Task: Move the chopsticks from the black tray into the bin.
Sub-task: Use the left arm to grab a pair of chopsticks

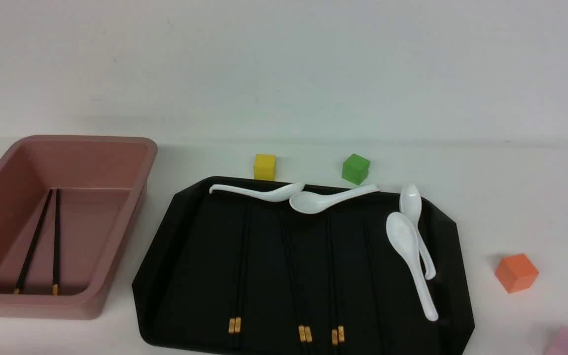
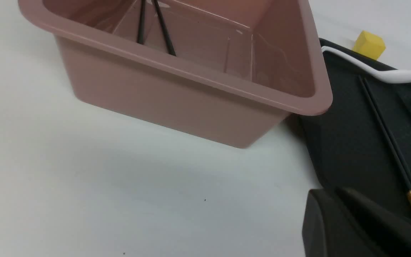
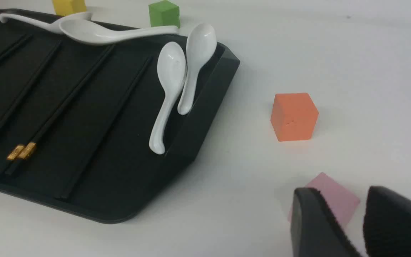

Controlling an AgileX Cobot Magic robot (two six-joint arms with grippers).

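Observation:
The black tray [image 1: 190, 276] lies at the middle, with several pairs of black chopsticks [image 1: 296, 276] lying lengthwise on it, gold bands toward the near edge. The pink bin [image 1: 82, 139] stands left of the tray and holds one pair of chopsticks [image 1: 42, 241]. Neither gripper shows in the front view. In the left wrist view my left gripper [image 2: 328, 192] has its fingers together, empty, short of the tray's near left corner [image 2: 341, 142]. In the right wrist view my right gripper [image 3: 339, 191] is open and empty over the table right of the tray [image 3: 120, 167].
Several white spoons [image 1: 409, 256] lie along the tray's far and right sides. A yellow cube [image 1: 265, 166] and a green cube [image 1: 355, 168] sit behind the tray. An orange cube [image 1: 515, 272] and a pink cube [image 1: 567, 342] sit to its right, the pink one ahead of my right gripper.

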